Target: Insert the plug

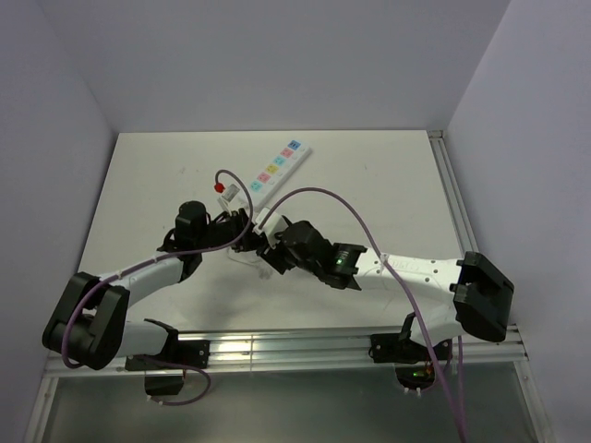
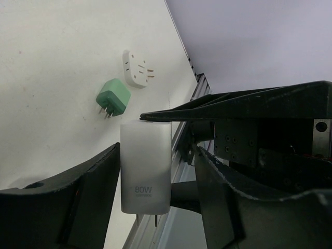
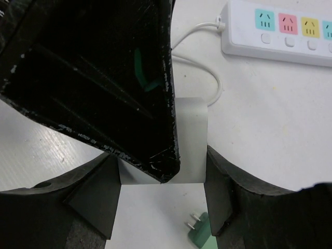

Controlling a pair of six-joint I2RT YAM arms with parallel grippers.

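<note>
Top view, arms: left arm point(image 1: 138, 272) and right arm point(image 1: 406, 268) reach inward and meet over the middle of the worktop point(image 1: 369, 175), so both sets of jaws work on one item
Top view, held item: too small and too covered to make out here
Top view, power strip point(image 1: 282, 166): lies flat beyond the meeting point, its near end close beside it, sockets up; judged to be the target for insertion
Left wrist view, charger point(image 2: 146, 171): white block marked 80W, standing between the left jaws
Left wrist view, left jaws: standing apart; one finger point(image 2: 78, 197) lies along the charger's side, the other point(image 2: 223, 197) stands off with a gap showing, so the hold does not come from this side
Left wrist view, right-hand finger point(image 2: 244, 104): flat black slab lying across the charger's far end
Left wrist view, other items: green plug point(image 2: 113, 98) and white adapter point(image 2: 137, 68) lie on the worktop beyond, near each other, not touching
Right wrist view, right jaws: clamped on the charger, one pad on each flank; this grip carries it
Right wrist view, left-hand finger point(image 3: 104, 78): covers much of the charger's face; contact cannot be told
Right wrist view, power strip: upper right, coloured sockets up, its white cable point(image 3: 205, 67) looping behind the charger
Step in hand: judged a re-grip between the arms to square the charger before it goes to the strip; insertion not yet done
</note>
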